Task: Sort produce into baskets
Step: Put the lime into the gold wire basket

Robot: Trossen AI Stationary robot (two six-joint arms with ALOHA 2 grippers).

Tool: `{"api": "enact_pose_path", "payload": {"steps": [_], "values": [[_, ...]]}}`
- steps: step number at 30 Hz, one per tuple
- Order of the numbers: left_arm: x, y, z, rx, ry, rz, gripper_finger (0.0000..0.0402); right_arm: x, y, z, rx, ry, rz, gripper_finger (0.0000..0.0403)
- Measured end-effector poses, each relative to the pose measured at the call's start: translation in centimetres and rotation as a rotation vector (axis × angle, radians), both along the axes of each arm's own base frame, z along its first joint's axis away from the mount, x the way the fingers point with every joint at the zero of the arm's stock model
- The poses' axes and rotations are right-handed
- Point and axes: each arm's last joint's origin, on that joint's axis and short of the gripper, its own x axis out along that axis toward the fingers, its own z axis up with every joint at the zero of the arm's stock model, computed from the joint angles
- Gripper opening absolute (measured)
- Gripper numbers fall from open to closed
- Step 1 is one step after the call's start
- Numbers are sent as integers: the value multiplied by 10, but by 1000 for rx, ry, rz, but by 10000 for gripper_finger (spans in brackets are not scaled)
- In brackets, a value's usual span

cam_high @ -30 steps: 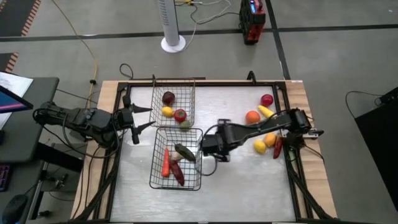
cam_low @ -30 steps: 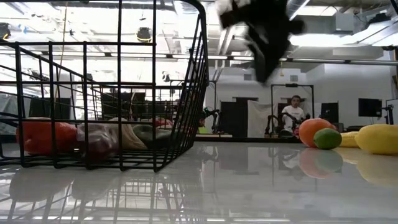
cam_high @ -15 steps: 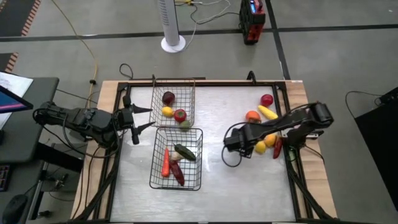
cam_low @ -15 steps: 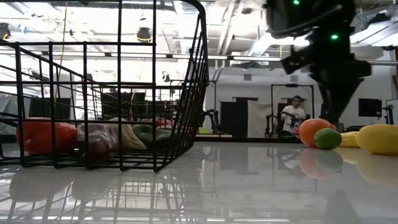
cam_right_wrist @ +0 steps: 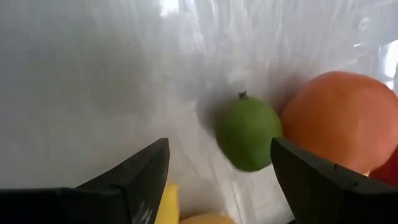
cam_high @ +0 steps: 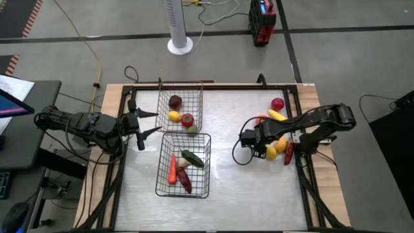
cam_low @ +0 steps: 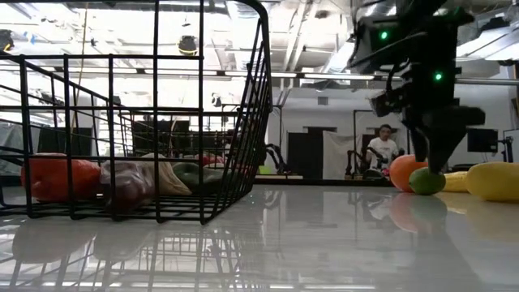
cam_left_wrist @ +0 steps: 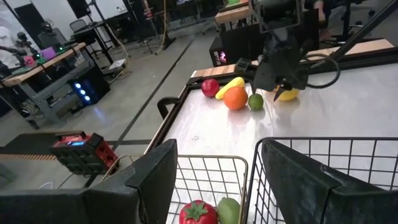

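Lying on the bare table at right of centre in the high view: one small green round piece (cam_right_wrist: pixel 248 138), stem nub up, touching the larger orange piece (cam_right_wrist: pixel 344 121). Judged light, rigid and smooth-skinned; likely to roll or squirt out if pinched off-centre, so best taken across its widest girth from above. Right gripper (cam_right_wrist: pixel 217 180) hangs directly over it, fingers spread wide and empty, the green piece between them. Adjacent stock: yellow pieces (cam_high: pixel 275 148) and a red round piece (cam_high: pixel 277 103), clustered at the right of the table. Two wire baskets, upper (cam_high: pixel 198 94) and lower (cam_high: pixel 160 188), stand left of centre, both partly filled. Left gripper (cam_high: pixel 150 122) waits at the left table edge, fingers apart, holding nothing.
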Motion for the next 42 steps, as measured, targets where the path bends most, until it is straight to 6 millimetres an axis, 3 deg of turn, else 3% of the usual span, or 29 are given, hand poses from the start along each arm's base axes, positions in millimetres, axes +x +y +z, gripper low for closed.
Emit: {"api": "enact_pose_path", "payload": {"steps": [7, 13, 17, 23, 26, 30, 36, 42], "values": [[0, 0, 0, 13, 7, -3, 223, -7, -18, -14, 2, 27, -11, 306], [0, 0, 0, 15, 8, -4, 223, -10, -21, -27, 7, 20, 41, 301], [0, 0, 0, 15, 9, -4, 223, -11, -22, -32, -9, 3, 35, 280], [0, 0, 0, 16, 9, -4, 223, -4, -22, -23, -21, -31, 21, 230], [0, 0, 0, 22, 8, -6, 223, 8, -21, -9, -24, -87, 18, 229], [0, 0, 1, 22, 0, -6, 223, 36, -17, 27, -38, -259, 34, 230], [1, 0, 4, 24, -28, -8, 223, 80, -13, 89, -201, -649, 73, 248], [1, 0, 5, 9, -42, -5, 223, 117, -23, 123, -320, -1082, 194, 252]]}}
